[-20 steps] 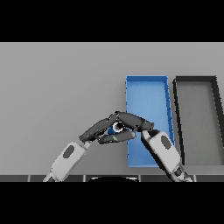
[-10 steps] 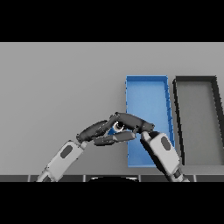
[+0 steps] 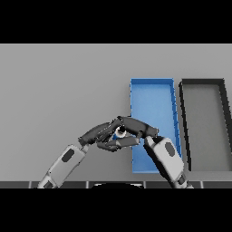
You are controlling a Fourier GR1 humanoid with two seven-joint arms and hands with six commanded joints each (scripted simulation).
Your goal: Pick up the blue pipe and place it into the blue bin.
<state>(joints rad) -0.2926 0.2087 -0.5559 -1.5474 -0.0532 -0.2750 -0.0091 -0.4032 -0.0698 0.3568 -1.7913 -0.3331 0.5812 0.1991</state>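
Note:
Only a small light-and-blue end of the blue pipe (image 3: 120, 131) shows; dark fingers hide the rest. My left hand (image 3: 100, 135) reaches in from the lower left, its fingers and thumb curled round the pipe. It holds the pipe just at the left wall of the blue bin (image 3: 152, 97), near the bin's front half. My right hand (image 3: 138, 127) comes from the lower right and lies over the bin's near half. Its straight fingers point left, right above the pipe, touching or overlapping the left hand's fingers.
A black bin (image 3: 203, 84) stands directly to the right of the blue one, the same size and parallel to it. Grey table (image 3: 63, 86) stretches to the left and behind.
The left hand shifted slightly left, while the pipe stayed nearly still beside the bin's left wall. The right arm has hardly moved.

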